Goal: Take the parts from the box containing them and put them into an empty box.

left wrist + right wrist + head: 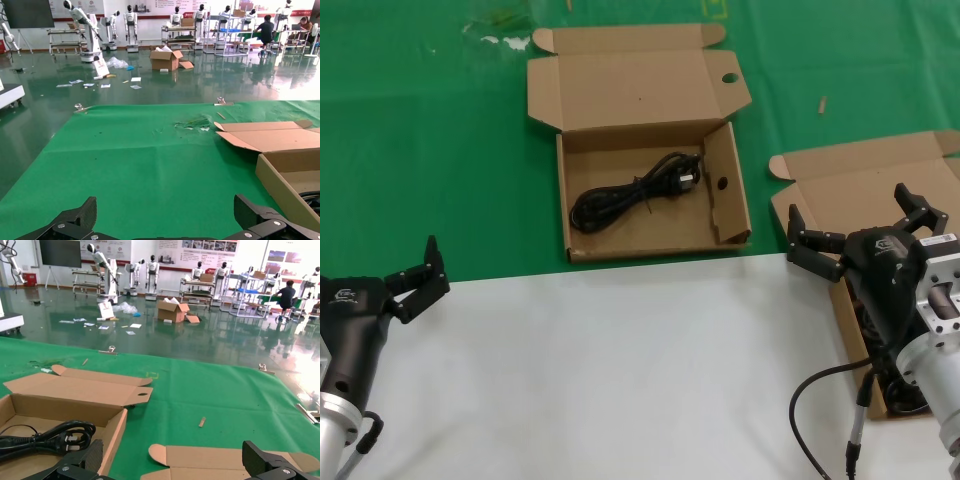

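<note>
The right tool (865, 232) hangs with fingers spread wide and empty over the hole-less box (860, 195), while the left tool (412, 280) waits, also spread, at the white surface's (610, 370) edge, well apart from the holed box (650, 150). One cord (635, 192) lies inside the holed box; more cords (895, 385) sit in the hole-less box, mostly hidden by the right arm. No label on either box can be read.

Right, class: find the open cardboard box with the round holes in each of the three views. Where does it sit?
Head view: the box lies in the centre, towards the top, with a black cord inside.
Left wrist view: the box is at the right edge.
Right wrist view: the box is at the lower left.
Shared landmark: the green mat.
</note>
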`<move>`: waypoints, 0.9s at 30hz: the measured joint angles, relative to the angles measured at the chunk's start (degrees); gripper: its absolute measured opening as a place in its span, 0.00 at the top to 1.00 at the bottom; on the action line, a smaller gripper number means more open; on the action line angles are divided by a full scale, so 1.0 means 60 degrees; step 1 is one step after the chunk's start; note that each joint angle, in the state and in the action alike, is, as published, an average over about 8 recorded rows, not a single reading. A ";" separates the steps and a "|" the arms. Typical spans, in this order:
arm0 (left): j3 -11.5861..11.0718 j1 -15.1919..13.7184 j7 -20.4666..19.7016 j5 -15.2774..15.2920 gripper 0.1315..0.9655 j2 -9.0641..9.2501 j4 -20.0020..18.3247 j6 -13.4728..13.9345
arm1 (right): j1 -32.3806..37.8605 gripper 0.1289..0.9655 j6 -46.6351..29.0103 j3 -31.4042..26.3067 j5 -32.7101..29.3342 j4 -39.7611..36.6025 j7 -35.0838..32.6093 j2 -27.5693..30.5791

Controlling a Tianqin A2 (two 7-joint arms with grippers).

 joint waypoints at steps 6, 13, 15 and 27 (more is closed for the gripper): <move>0.0000 0.0000 0.0000 0.0000 0.00 0.0000 0.0000 0.0000 | 0.0000 0.00 0.0000 0.0000 0.0000 0.0000 0.0000 0.0000; 0.0000 0.0000 0.0000 0.0000 0.00 0.0000 0.0000 0.0000 | 0.0000 0.00 0.0000 0.0000 0.0000 0.0000 0.0000 0.0000; 0.0000 0.0000 0.0000 0.0000 0.00 0.0000 0.0000 0.0000 | 0.0000 0.00 0.0000 0.0000 0.0000 0.0000 0.0000 0.0000; 0.0000 0.0000 0.0000 0.0000 0.00 0.0000 0.0000 0.0000 | 0.0000 0.00 0.0000 0.0000 0.0000 0.0000 0.0000 0.0000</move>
